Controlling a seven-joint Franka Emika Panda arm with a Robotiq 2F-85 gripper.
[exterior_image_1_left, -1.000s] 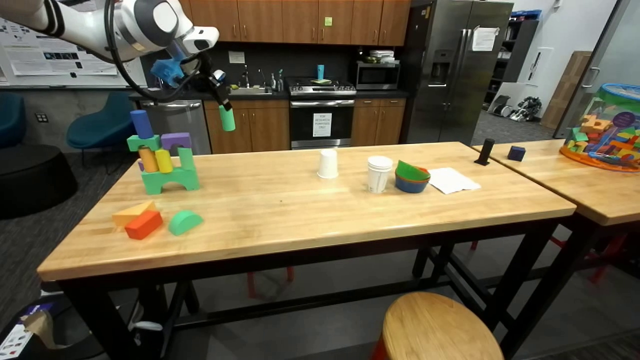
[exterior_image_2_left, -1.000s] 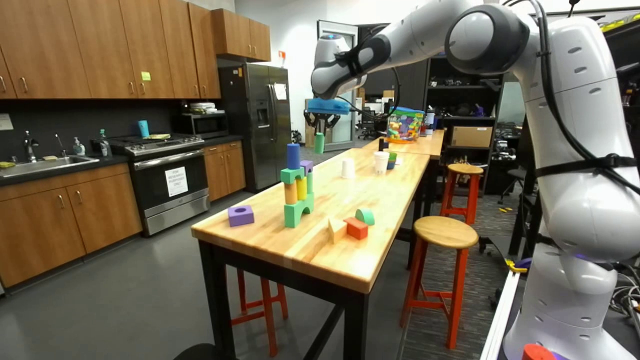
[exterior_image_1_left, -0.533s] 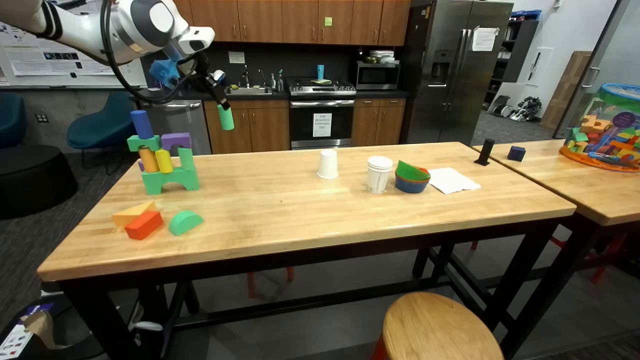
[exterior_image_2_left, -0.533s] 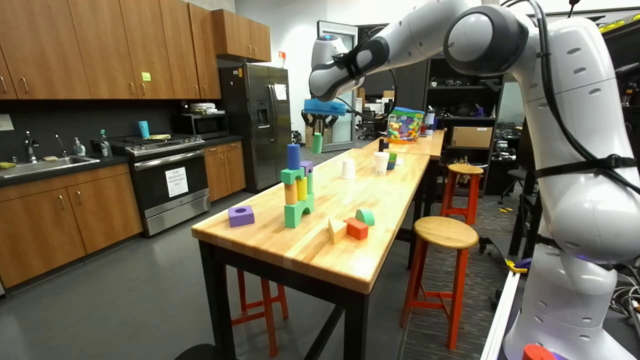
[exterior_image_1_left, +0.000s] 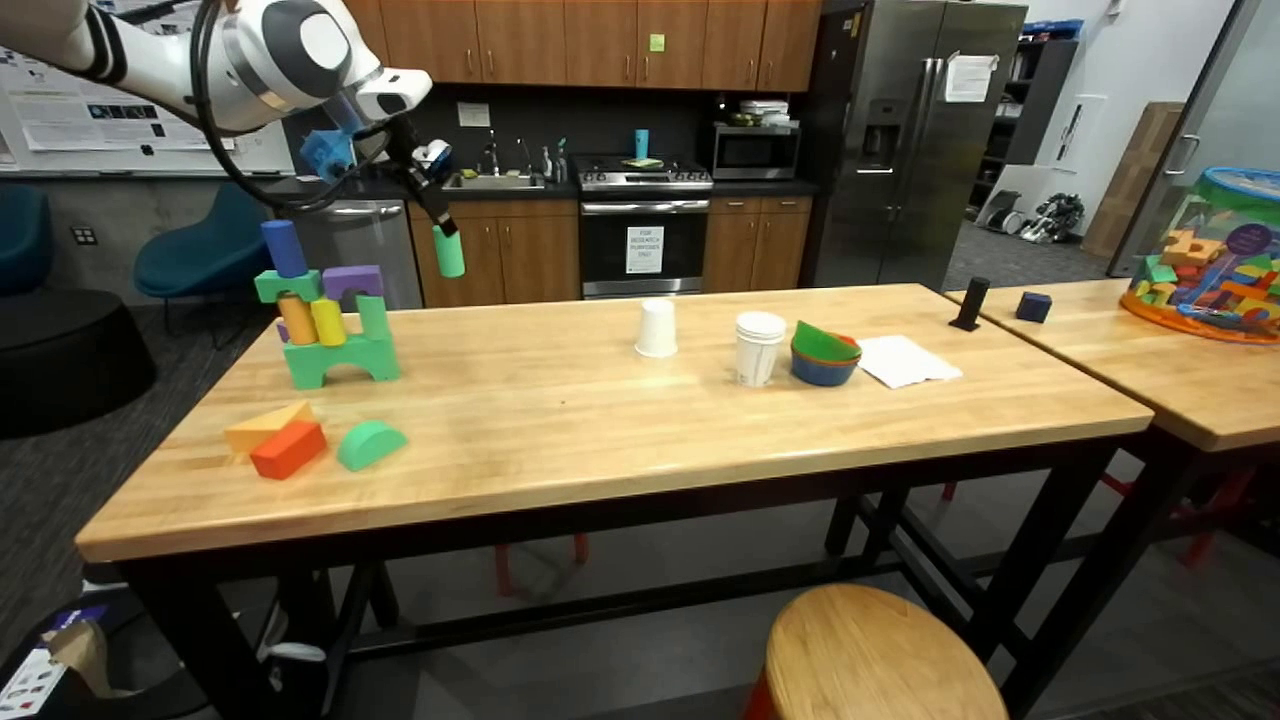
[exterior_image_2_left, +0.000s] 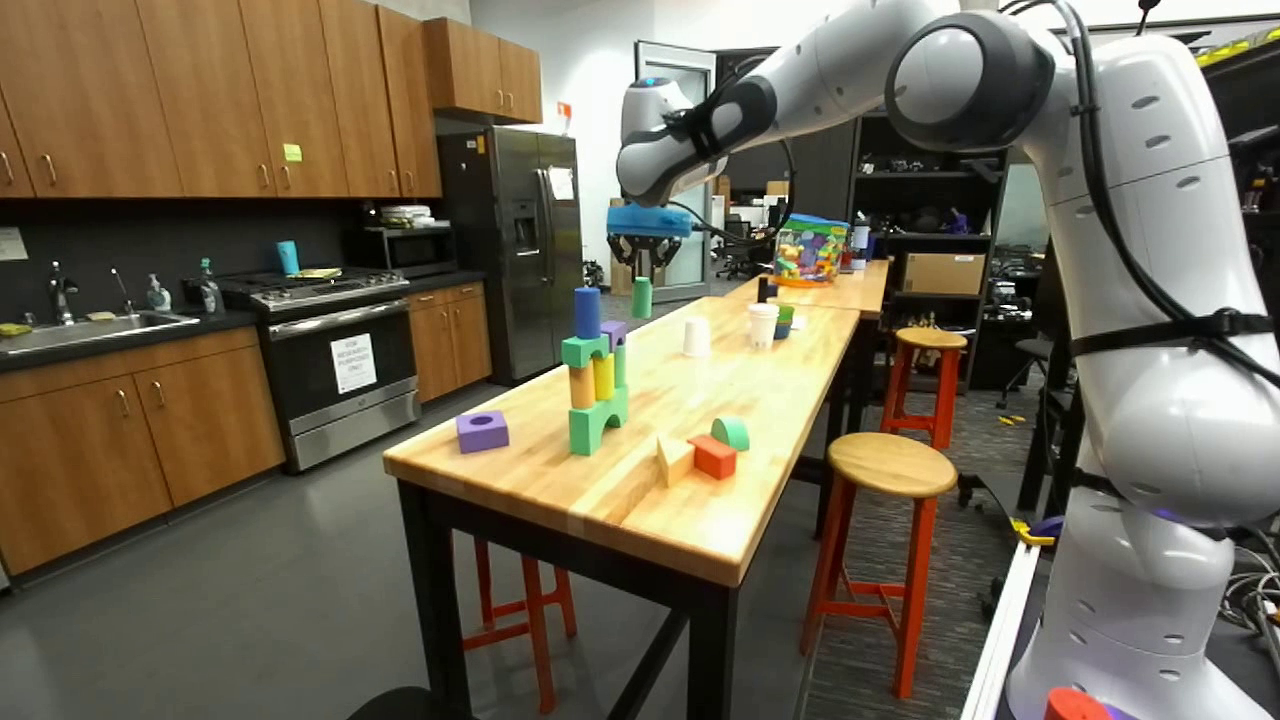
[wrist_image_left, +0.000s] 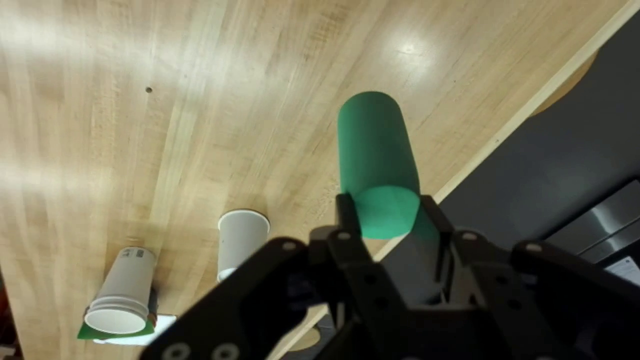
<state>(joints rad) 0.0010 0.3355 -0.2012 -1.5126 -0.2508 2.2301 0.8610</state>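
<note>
Lower than a moment ago, the green cylinder (wrist_image_left: 377, 145) hangs clear of the tabletop (wrist_image_left: 225, 125), its upper end pinched in my claw (wrist_image_left: 387, 212). I judge it light, slightly soft foam, best held squarely across its round sides.

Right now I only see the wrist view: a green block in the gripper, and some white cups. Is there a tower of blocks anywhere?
Observer: Yes, a tower stands on the table in both exterior views.
Operator: Cool! What's on its very top?
Observer: A blue block.
Operator: Is my green block touching the tower?
Observer: No, in both exterior views there is a gap between them.
</note>
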